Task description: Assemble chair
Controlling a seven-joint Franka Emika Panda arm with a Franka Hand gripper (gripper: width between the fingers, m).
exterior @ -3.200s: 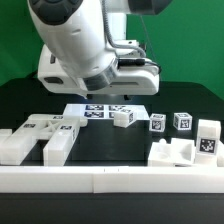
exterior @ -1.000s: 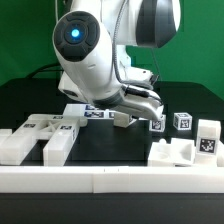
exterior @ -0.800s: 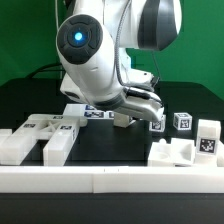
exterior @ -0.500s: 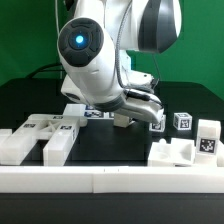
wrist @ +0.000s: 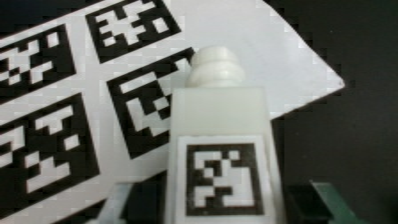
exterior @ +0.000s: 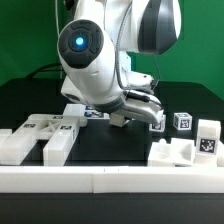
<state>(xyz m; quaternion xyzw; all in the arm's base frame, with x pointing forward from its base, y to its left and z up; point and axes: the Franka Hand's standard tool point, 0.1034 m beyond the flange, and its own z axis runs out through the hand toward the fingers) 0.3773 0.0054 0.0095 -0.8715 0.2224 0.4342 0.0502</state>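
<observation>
On the exterior view's left, a big two-pronged frame lies on the table. Mid-table, the gripper [exterior: 121, 119] is clamped on a knob-tipped white block [wrist: 217, 110] over the marker board [wrist: 285, 60]. To the right, small tagged blocks [exterior: 182, 121] wait loose. I'd say assembly has barely begun.

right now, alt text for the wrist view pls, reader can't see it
A small white plastic block with a black-and-white square tag and a knobbed peg at one end sits between the dark fingers, closed on its sides. Behind it are the white marker board and a black table.
</observation>
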